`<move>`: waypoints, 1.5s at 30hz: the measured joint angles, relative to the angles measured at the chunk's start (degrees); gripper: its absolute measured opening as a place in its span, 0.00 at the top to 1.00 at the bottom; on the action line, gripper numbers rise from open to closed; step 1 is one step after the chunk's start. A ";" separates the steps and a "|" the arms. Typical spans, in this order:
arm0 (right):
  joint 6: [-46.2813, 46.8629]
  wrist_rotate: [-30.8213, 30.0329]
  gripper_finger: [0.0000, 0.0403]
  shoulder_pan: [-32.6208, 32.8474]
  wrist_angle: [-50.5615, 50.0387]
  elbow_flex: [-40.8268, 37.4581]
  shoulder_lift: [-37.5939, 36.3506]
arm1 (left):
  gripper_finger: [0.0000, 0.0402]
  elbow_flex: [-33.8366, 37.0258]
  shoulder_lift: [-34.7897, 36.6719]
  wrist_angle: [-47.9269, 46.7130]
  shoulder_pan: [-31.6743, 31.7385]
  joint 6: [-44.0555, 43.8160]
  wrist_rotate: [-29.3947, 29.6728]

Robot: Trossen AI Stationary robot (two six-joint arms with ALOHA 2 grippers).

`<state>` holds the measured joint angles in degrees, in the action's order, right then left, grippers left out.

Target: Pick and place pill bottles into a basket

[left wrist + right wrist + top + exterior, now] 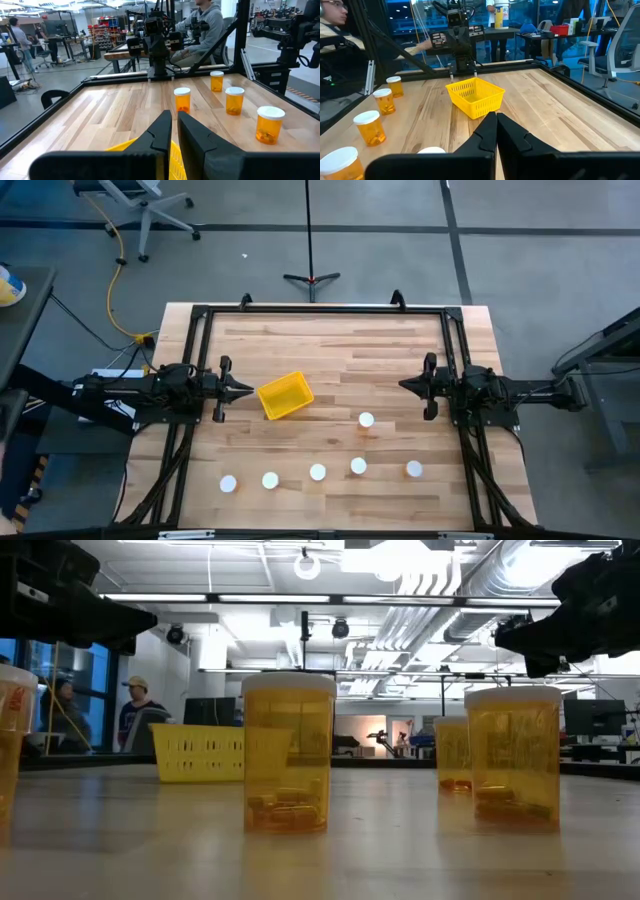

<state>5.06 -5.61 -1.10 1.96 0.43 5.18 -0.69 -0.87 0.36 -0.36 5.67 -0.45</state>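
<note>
A wooden table (330,350) stands on grey floor near a tripod base (311,278) and office chair (150,210).

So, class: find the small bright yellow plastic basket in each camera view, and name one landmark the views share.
High view: the yellow plastic basket sits left of centre, by the left gripper.
Low view: left, behind the amber bottles.
Left wrist view: only an edge shows beneath the fingers.
Right wrist view: centre.
Shared landmark: the wooden table.

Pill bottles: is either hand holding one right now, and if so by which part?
Nothing is held. The left hand is partly open and the right hand shut, both empty above the table; all six pill bottles stand on the wood, outside the basket.
</note>
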 joint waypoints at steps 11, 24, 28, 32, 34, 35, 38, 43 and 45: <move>-0.05 0.00 1.00 0.00 -0.01 0.01 0.00 | 0.83 0.00 -0.02 -0.02 0.00 0.00 0.00; -0.02 0.00 1.00 0.00 0.00 0.01 0.01 | 0.83 0.00 -0.01 0.00 -0.02 0.00 0.00; -0.01 0.00 1.00 0.01 -0.01 0.01 0.00 | 0.83 0.00 -0.02 0.00 -0.02 0.00 0.00; 0.00 0.00 1.00 0.02 0.00 0.01 -0.01 | 0.83 0.00 -0.01 0.00 -0.02 0.00 0.00; -0.04 0.00 1.00 0.02 -0.02 -0.01 -0.01 | 0.83 0.00 0.00 -0.01 -0.01 0.00 0.00; -0.04 0.00 1.00 0.01 -0.01 0.01 0.00 | 0.83 0.00 0.00 0.00 -0.01 0.00 0.00; -0.03 0.00 1.00 0.01 -0.01 0.01 0.00 | 0.83 0.00 -0.01 -0.02 -0.02 0.00 0.00; -0.04 0.00 1.00 0.02 -0.02 0.01 0.00 | 0.83 0.00 0.00 -0.01 -0.01 0.00 0.00; -0.03 0.00 1.00 0.01 0.00 0.00 0.00 | 0.83 0.00 0.00 0.00 0.00 0.00 0.00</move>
<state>5.03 -5.61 -1.09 1.96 0.44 5.18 -0.69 -0.87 0.36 -0.36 5.67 -0.45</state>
